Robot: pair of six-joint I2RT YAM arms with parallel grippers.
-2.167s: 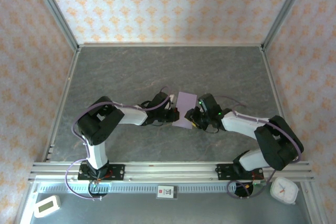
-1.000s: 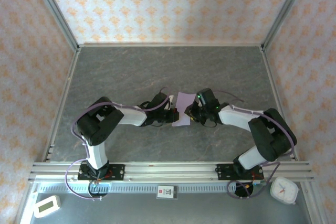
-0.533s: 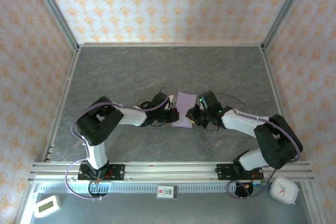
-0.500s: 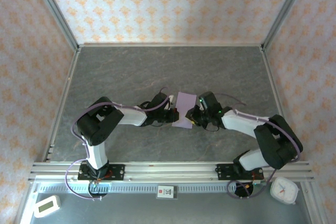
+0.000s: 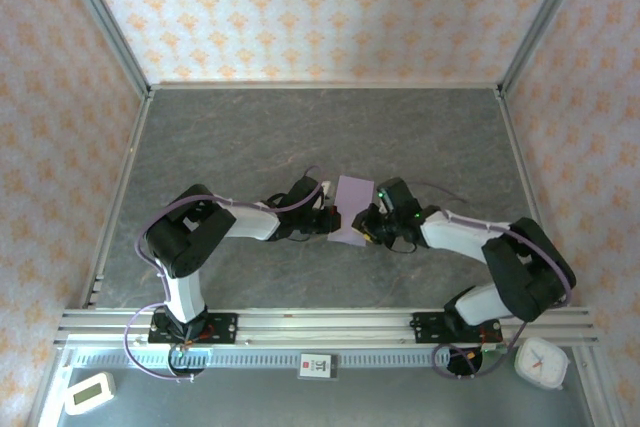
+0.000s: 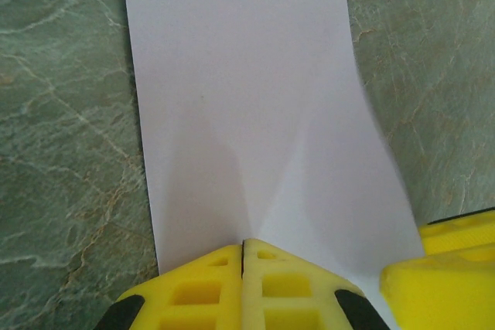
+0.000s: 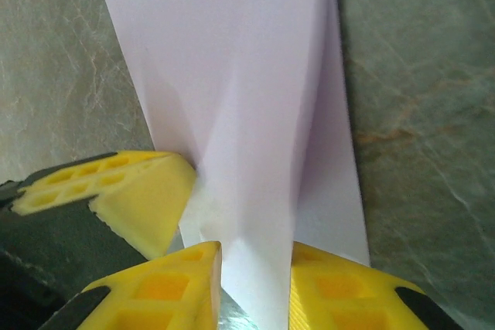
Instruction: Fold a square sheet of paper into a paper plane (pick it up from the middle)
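Top external view. The table (image 5: 250, 137) is grey and veined. The sheet of paper (image 5: 352, 197), lavender, lies near the table's middle, between the two arms. The left gripper (image 5: 331, 222) meets the sheet's left edge and the right gripper (image 5: 367, 227) meets its right edge. From this height we cannot make out how either pair of jaws stands. A white clock (image 5: 541, 362) sits at the near right corner.

Left wrist view. The left gripper's yellow fingers (image 6: 213, 287) are pressed together on the near edge of the sheet, pinching it. Shallow creases fan out from the pinch, which the top view does not show. Both yellow fingers of the right gripper (image 6: 445, 268) enter at lower right, cut off by the frame.

Right wrist view. The right gripper's own fingers (image 7: 174, 287) stand slightly apart, with a raised fold of the sheet running between them. We cannot tell whether they press on it. A finger of the left gripper (image 7: 116, 191) touches the sheet's left edge. The sheet's far end is cut off.
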